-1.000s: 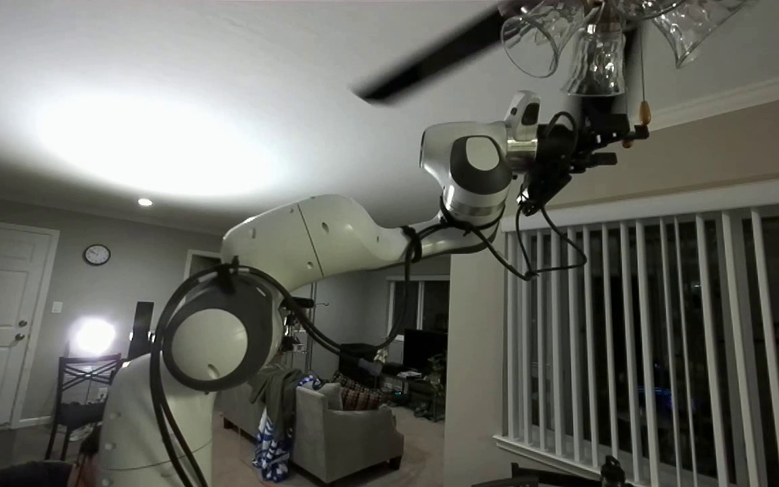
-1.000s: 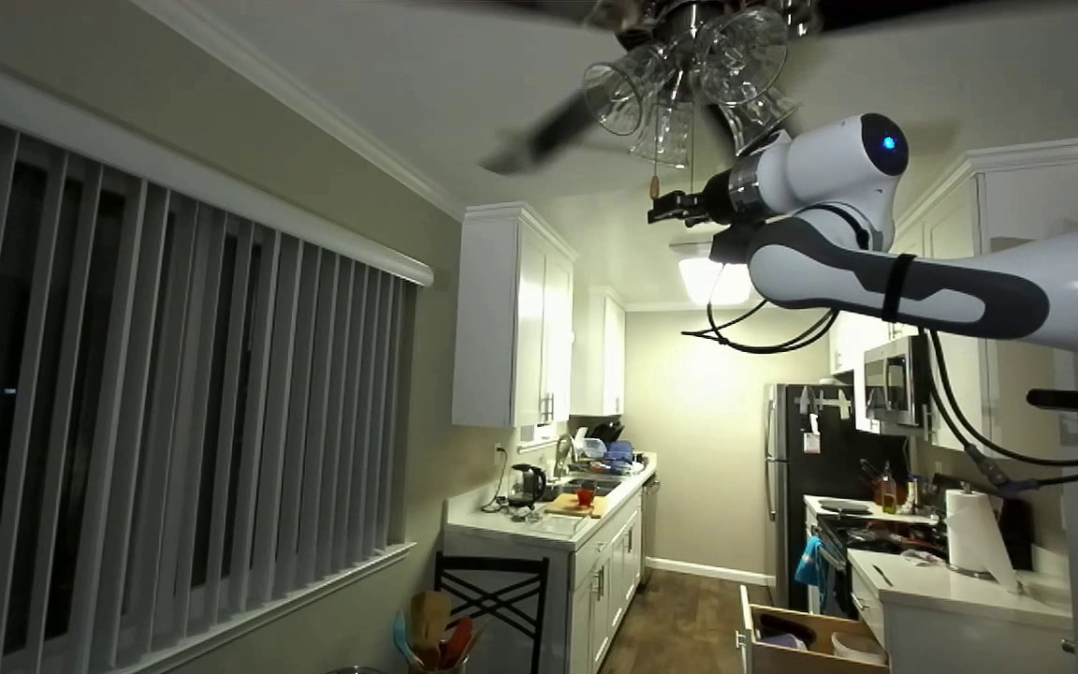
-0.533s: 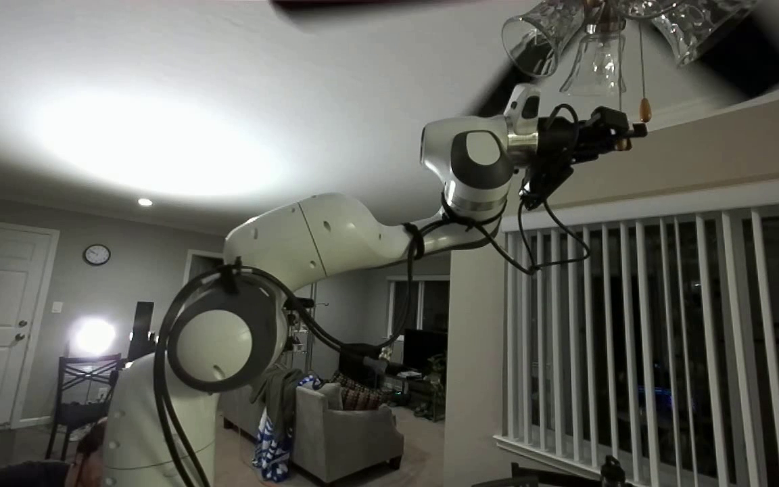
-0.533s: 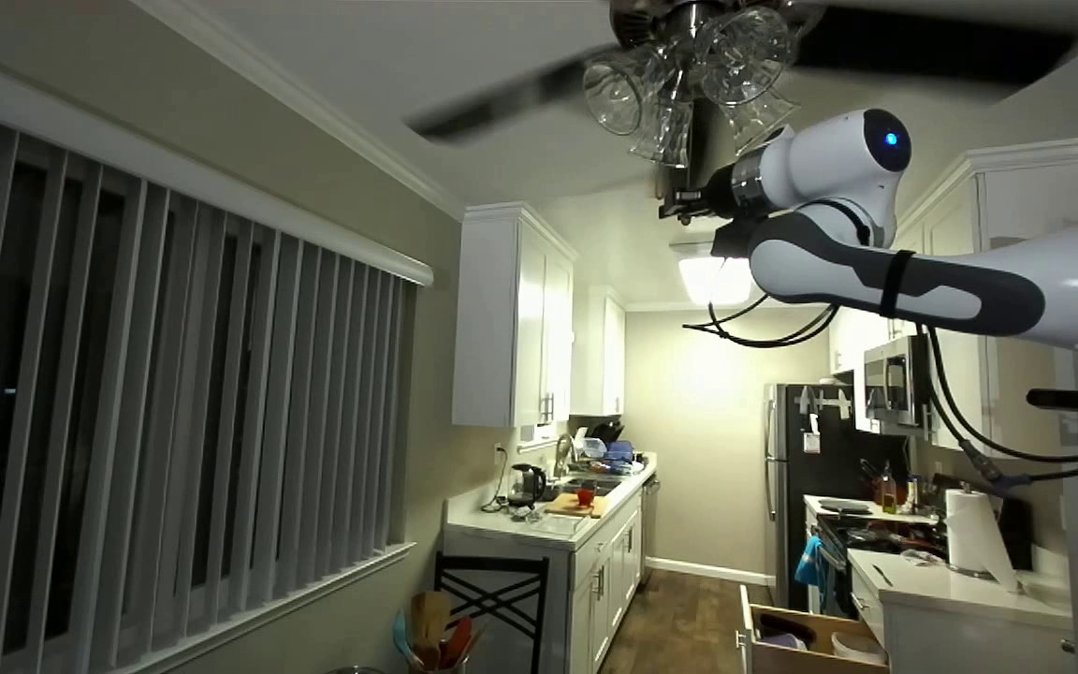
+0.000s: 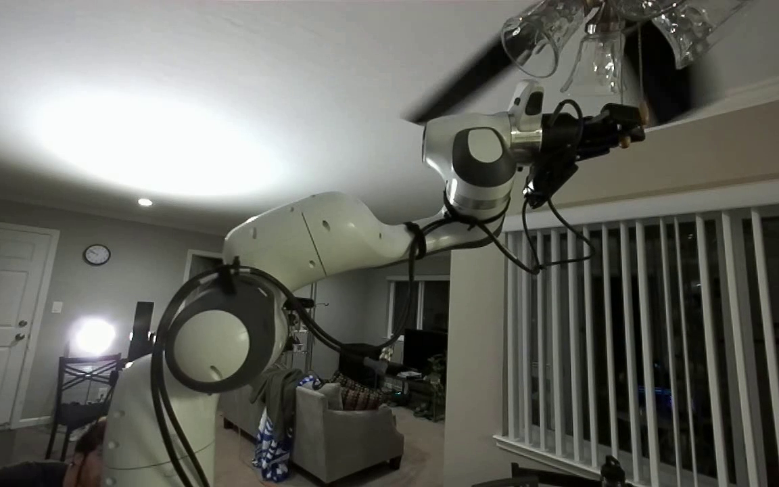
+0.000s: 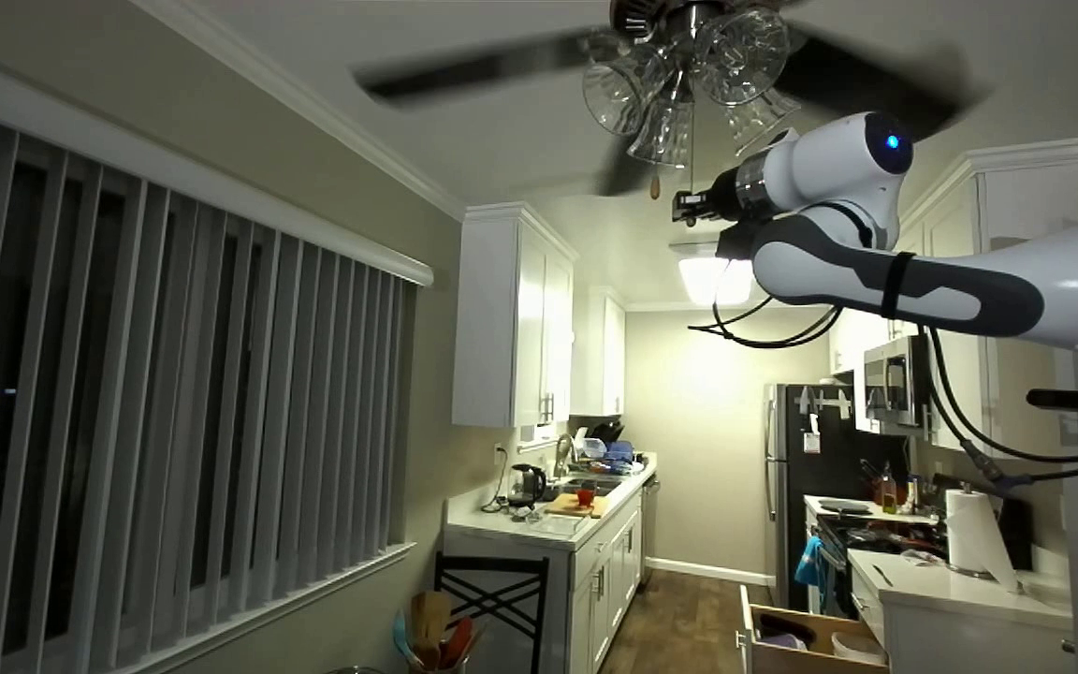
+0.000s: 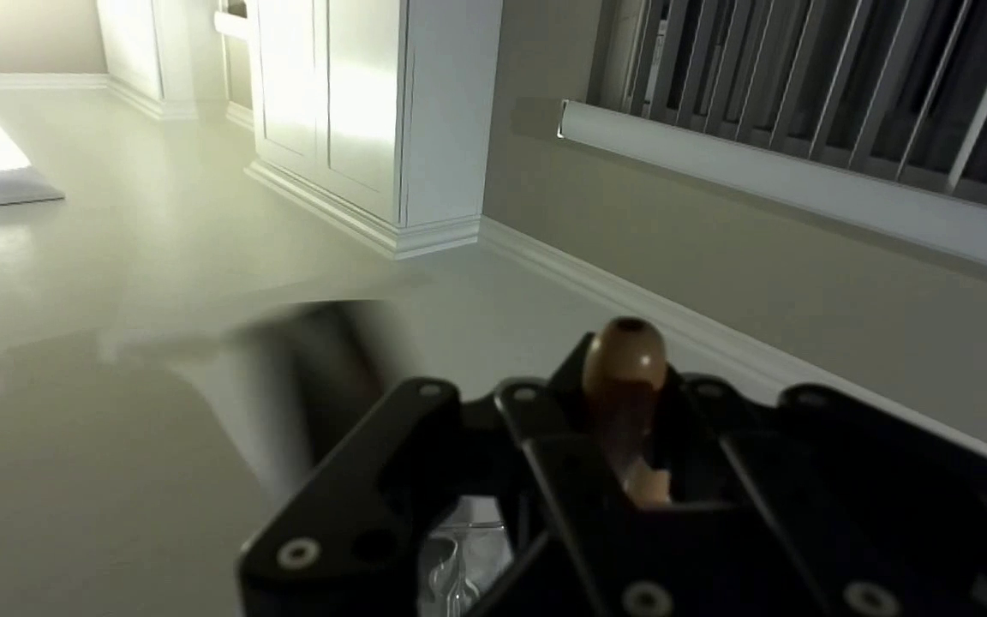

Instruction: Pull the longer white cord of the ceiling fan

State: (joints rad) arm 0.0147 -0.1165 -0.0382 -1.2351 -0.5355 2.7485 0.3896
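Observation:
The ceiling fan [image 6: 691, 19] hangs at the top of both exterior views, its dark blades [image 6: 483, 67] blurred and its clear glass shades [image 6: 745, 58] below the hub. From it the longer white cord [image 6: 691, 154] runs down to my gripper [image 6: 685, 207]. In the wrist view the jaws are closed around the cord's tan knob [image 7: 626, 351], whose rounded end sticks out between the fingers; its middle is partly hidden. Just under the fingers the same knob [image 5: 625, 142] peeks out in an exterior view. A shorter cord's knob [image 6: 655, 187] hangs free beside the gripper.
Turning blades sweep above the arm, and one glass shade [image 5: 596, 64] sits close over the gripper. Vertical blinds [image 5: 660, 338] cover a window. White wall cabinets [image 6: 492, 318] and a ceiling light [image 6: 715, 279] stand further off. Black cables [image 5: 558, 264] loop below the wrist.
The jaws have gone from open to closed on the knob. My gripper has risen slightly, and the fan blades have turned to new positions.

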